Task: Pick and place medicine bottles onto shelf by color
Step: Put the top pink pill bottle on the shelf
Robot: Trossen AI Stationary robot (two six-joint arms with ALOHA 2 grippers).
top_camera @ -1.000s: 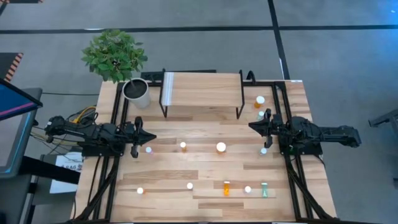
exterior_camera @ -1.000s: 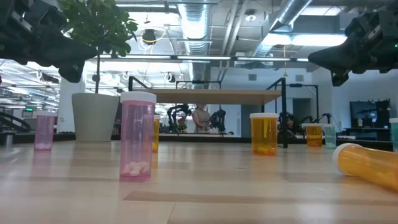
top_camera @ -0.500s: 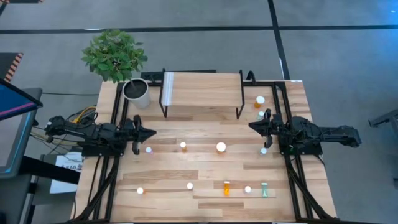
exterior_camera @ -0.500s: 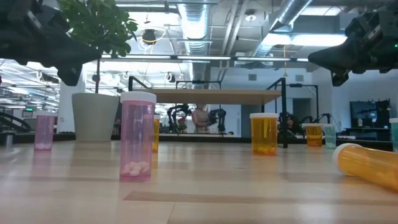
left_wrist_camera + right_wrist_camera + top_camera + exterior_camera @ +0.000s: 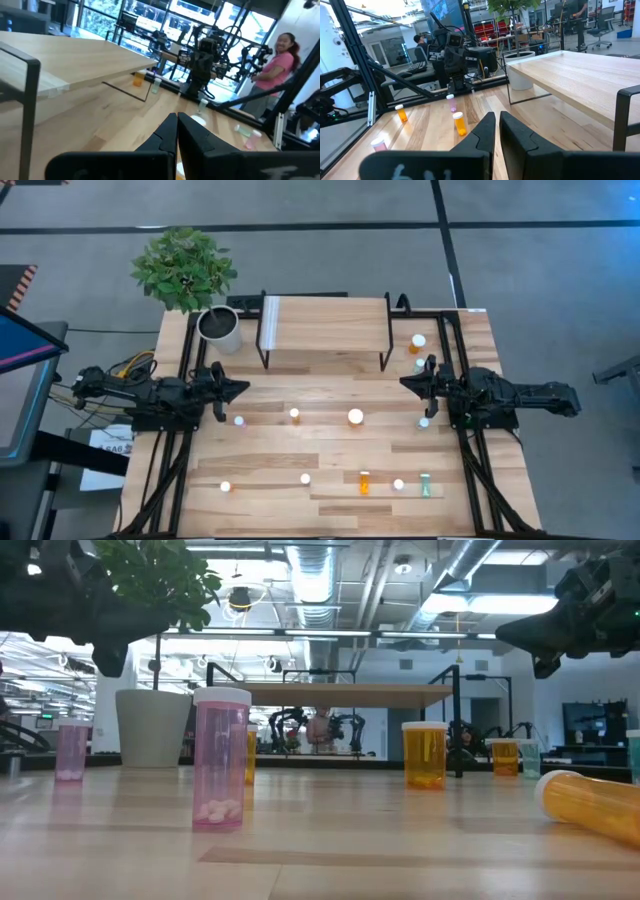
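Note:
The shelf, a light wood top on black legs, stands at the table's far middle. White-capped medicine bottles are scattered over the table. An orange one and a larger one stand at the middle, a pink one near the front, and an orange one lies on its side. My left gripper hovers shut above the table's left side, pointing level toward the middle. My right gripper hovers slightly open above the right side, facing it. Both wrist views show nothing between the fingers.
A grey-white plant pot with a leafy plant stands at the far left, beside the shelf. Two bottles stand at the far right near my right arm, and a green bottle lies near the front. A person in pink stands beyond the table.
My left gripper has rolled at the wrist and swung its fingers a little toward the shelf, without leaving its place above the table. It stays shut.

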